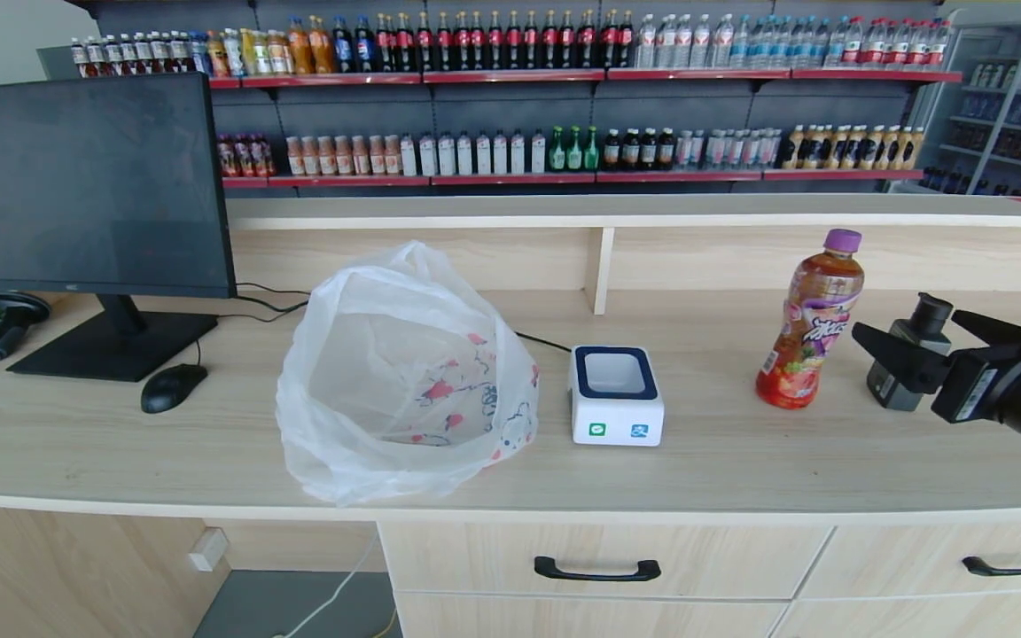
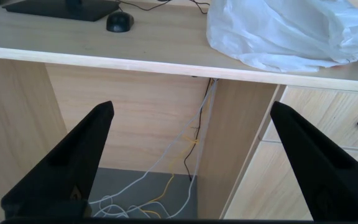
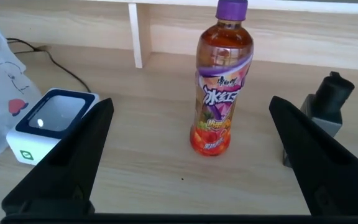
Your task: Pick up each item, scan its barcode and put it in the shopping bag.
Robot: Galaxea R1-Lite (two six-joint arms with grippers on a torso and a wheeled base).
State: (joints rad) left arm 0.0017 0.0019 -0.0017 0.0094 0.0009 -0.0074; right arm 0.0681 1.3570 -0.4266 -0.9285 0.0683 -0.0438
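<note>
A drink bottle [image 1: 810,323] with a purple cap and reddish tea stands upright on the wooden counter [image 1: 705,461], right of the white barcode scanner [image 1: 615,394]. The white plastic shopping bag [image 1: 404,372] sits open to the scanner's left. My right gripper [image 1: 907,330] hovers open just right of the bottle, holding nothing. In the right wrist view that gripper [image 3: 191,104] faces the bottle [image 3: 221,81], with the scanner [image 3: 51,124] off to one side. My left gripper [image 2: 191,115] is open and empty in front of the counter's front edge, with the bag [image 2: 284,31] beyond it.
A grey item with a black cap [image 1: 905,363] stands behind my right gripper. A monitor [image 1: 85,186], mouse [image 1: 172,387] and hand-held scanner [image 1: 5,323] occupy the counter's left. A raised ledge [image 1: 652,213] backs the counter. Drawers with black handles [image 1: 597,570] lie below.
</note>
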